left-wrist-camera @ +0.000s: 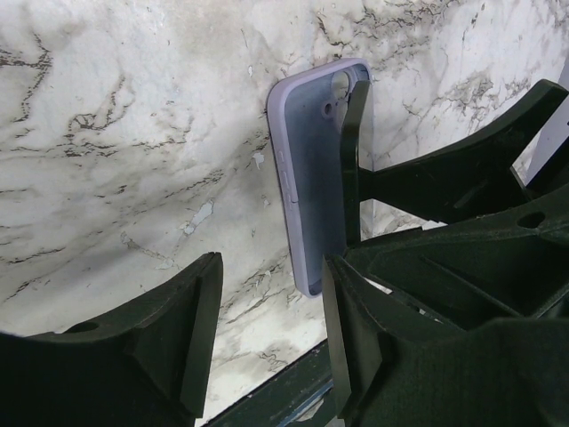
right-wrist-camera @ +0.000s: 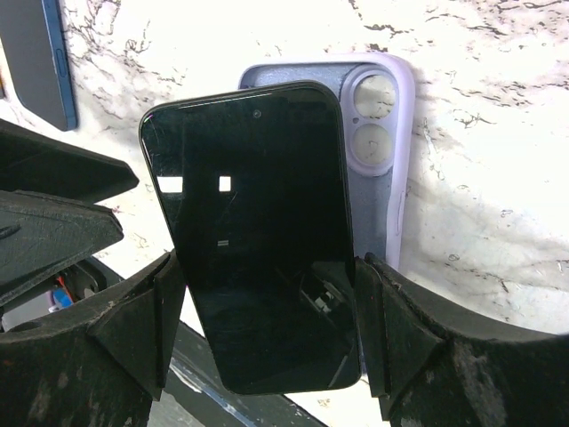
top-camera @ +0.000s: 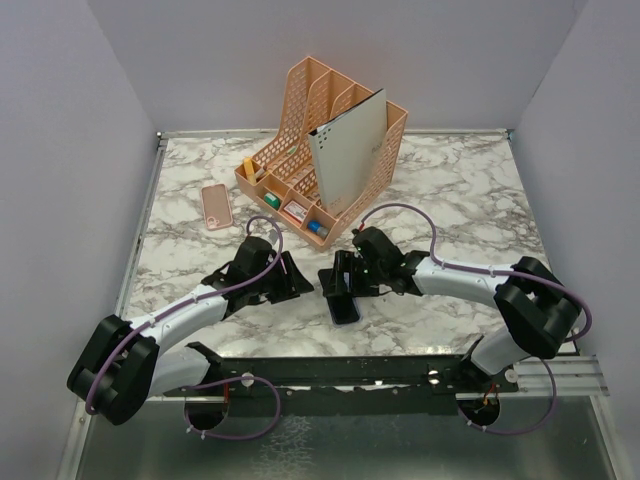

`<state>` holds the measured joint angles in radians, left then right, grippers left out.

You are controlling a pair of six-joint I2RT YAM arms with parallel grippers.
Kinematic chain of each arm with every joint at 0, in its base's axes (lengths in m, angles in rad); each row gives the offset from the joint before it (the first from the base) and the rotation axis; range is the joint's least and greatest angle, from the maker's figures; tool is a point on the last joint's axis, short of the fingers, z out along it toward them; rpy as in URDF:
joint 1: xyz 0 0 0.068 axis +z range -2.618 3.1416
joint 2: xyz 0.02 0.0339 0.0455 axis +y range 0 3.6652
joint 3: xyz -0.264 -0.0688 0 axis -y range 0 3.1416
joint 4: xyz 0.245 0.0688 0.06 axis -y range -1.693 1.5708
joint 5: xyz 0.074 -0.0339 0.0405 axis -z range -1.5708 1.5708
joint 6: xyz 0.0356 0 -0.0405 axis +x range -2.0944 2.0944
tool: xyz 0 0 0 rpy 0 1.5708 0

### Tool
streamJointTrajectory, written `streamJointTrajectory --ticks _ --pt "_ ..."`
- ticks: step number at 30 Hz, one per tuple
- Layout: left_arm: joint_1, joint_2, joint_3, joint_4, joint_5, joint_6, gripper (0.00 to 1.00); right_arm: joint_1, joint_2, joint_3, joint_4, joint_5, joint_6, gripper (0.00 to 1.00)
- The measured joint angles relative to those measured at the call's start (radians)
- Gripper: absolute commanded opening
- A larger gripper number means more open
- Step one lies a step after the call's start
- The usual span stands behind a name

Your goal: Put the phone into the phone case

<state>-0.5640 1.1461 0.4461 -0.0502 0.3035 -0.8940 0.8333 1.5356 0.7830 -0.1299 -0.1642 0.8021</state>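
Top view: you look down from high behind the near edge toward the back wall (top-camera: 330, 40); far off, the whole table (top-camera: 470, 200) is in frame.
Left wrist: you look out between the left gripper (left-wrist-camera: 274, 267) fingers, low and close over the marble, at the case (left-wrist-camera: 311, 178).
Right wrist: you look down between the right gripper (right-wrist-camera: 267, 262) fingers, very close; the phone (right-wrist-camera: 258, 231) fills the middle.
Shared: both wrist views give you the same case; the top view holds that spot near its centre.

phone (right-wrist-camera: 258, 231): black, glossy dark screen facing up, tilted over the case
phone case (right-wrist-camera: 378, 205): lilac, lying flat, open side up
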Motion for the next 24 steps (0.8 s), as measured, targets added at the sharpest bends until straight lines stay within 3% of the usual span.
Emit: streamJointTrajectory --ticks 11,24 --pt "0.000 0.000 -0.004 0.000 0.000 0.000 0.54 0.005 0.000 0.003 -0.019 0.016 0.000 0.82" --pt "0.000 0.000 -0.004 0.000 0.000 0.000 0.54 0.008 0.000 0.025 -0.025 0.020 0.001 0.76"
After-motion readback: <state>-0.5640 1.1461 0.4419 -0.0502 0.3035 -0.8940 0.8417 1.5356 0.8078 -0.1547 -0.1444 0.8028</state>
